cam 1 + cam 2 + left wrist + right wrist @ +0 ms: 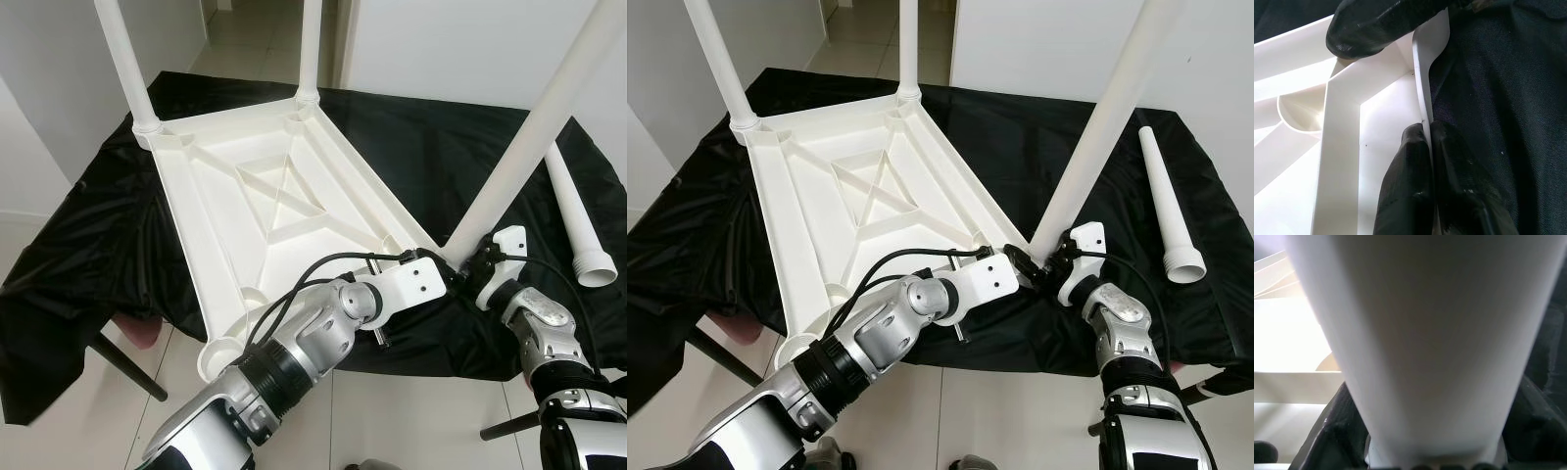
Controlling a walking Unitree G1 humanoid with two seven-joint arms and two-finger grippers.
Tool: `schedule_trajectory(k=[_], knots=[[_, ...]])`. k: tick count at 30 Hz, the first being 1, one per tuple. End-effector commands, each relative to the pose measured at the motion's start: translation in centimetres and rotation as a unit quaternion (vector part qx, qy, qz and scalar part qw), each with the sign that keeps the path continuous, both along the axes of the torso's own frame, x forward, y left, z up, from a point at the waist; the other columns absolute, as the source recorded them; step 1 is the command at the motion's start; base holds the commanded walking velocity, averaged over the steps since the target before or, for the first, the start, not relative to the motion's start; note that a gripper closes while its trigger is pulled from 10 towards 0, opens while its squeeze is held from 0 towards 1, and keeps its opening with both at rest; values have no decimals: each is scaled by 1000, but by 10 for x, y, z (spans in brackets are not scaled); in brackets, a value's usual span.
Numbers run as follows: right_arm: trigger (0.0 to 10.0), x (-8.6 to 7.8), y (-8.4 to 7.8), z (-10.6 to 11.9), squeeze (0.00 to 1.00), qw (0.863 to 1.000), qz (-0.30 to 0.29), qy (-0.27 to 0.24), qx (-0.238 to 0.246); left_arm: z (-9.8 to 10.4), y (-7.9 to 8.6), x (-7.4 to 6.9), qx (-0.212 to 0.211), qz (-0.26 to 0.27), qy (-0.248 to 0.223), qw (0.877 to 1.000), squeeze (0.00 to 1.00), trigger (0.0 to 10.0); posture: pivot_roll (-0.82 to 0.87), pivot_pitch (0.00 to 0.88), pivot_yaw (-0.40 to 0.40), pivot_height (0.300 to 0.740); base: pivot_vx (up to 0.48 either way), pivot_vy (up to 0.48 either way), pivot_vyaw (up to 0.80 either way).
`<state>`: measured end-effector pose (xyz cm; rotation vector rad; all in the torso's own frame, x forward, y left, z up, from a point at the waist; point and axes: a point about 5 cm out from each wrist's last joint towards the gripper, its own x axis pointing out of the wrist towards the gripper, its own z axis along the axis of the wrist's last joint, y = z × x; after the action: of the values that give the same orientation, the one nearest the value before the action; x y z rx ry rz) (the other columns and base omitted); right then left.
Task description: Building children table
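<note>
Left wrist view: left gripper [1427,142] pinches tabletop [1352,161] rim.

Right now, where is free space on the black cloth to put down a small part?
Bare cloth lies between the tabletop and the loose leg. The near right corner is crowded: left gripper pinches the rim, right gripper holds a tilted leg.
</note>
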<state>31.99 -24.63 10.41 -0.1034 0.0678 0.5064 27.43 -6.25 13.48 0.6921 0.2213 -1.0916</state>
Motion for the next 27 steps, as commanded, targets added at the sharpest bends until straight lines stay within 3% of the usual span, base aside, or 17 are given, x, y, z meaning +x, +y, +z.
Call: schedule_trajectory(k=[1, 7, 10, 15, 19, 21, 27], knots=[[0, -13, -5, -35, 0, 995, -46, 90, -25, 1, -5, -6, 5, -28, -1, 1000, 0, 10000, 25, 31, 1, 740, 0, 0, 0], [0, -10, 1, -32, 0, 995, -70, 70, -6, 1, -5, -7, 5, -29, -1, 1000, 0, 10000, 25, 28, 0, 740, 0, 0, 0], [0, -8, 14, -29, 0, 994, -104, 43, 6, 1, -6, -7, 5, -30, 0, 1000, 0, 10000, 23, 24, -2, 740, 0, 0, 0], [0, -9, 30, -34, 0, 991, -126, 39, 17, 0, -7, -8, 4, -31, 0, 999, 0, 10000, 20, 20, -5, 740, 0, 0, 0], [0, -9, 33, -36, 0, 988, -144, 42, 20, 0, -7, -9, 4, -32, 1, 999, 0, 10000, 19, 20, -8, 740, 0, 0, 0], [0, -8, 40, -39, 0, 974, -217, 51, 44, -1, -8, -9, 3, -32, 2, 999, 0, 10000, 21, 20, -11, 740, 0, 0, 0], [0, -10, 52, -38, 0, 957, -282, 46, 56, -1, -8, -10, 2, -30, 4, 1000, 0, 10000, 25, 19, -17, 740, 0, 0, 0]])
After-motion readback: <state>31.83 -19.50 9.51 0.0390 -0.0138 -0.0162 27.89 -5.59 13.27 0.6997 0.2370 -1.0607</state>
